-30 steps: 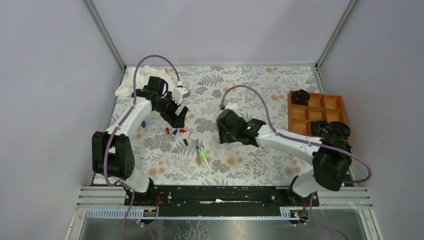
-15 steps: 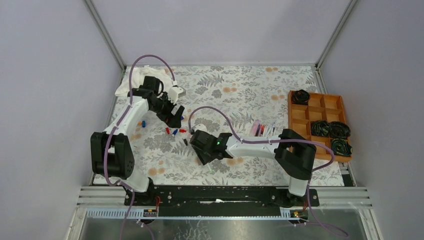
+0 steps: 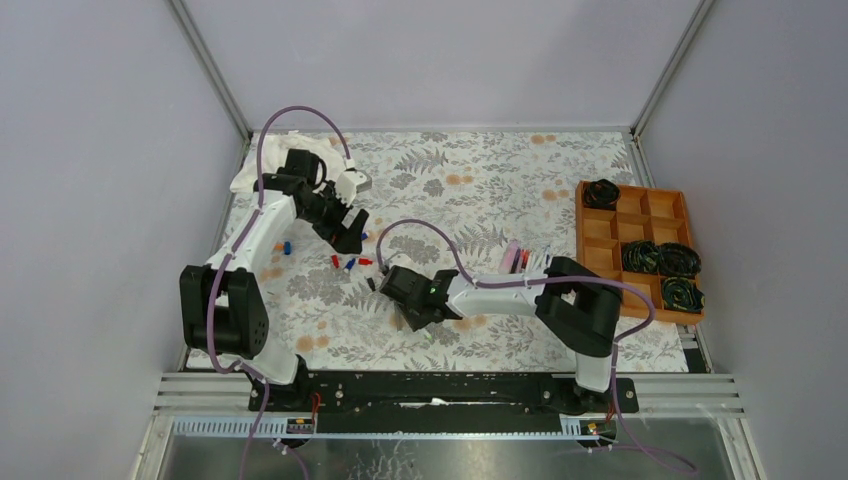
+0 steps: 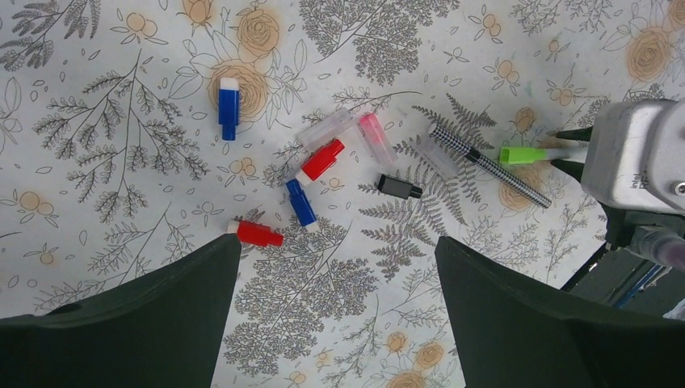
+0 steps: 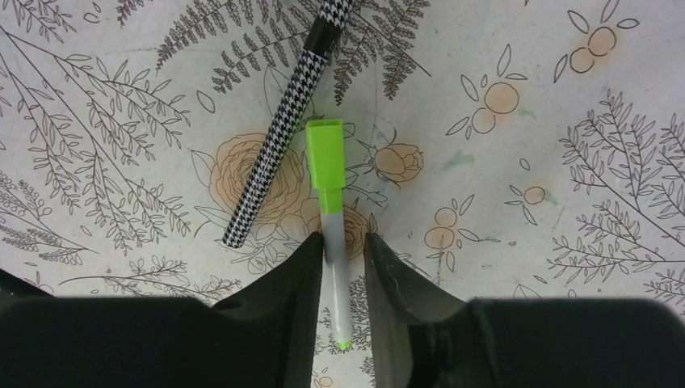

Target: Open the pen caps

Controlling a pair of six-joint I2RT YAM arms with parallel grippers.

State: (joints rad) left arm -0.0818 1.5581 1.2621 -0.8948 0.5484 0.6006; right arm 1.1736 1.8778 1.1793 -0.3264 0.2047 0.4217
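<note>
Loose pen caps lie under my left gripper (image 4: 335, 242): two blue (image 4: 229, 107), two red (image 4: 323, 158), a pink (image 4: 373, 133), a black (image 4: 399, 187). That gripper (image 3: 345, 232) hovers above them, open and empty. My right gripper (image 5: 343, 238) is low on the cloth, its jaws narrow around the white barrel of a pen (image 5: 335, 283). The left finger touches the barrel; a slim gap remains at the right finger. The pen's green cap (image 5: 325, 153) sticks out beyond the fingertips, still on. A houndstooth pen (image 5: 279, 137) lies beside it.
A wooden compartment tray (image 3: 590, 240) with black coils stands at the right edge. A white cloth (image 3: 262, 160) is bunched at the back left. More pens (image 3: 520, 258) lie near the right arm's elbow. The right wrist's housing (image 4: 638, 153) shows in the left wrist view.
My right arm has swung left and down onto the green-capped pen, and its jaws have narrowed around the barrel. My left gripper barely moved and stayed open.
</note>
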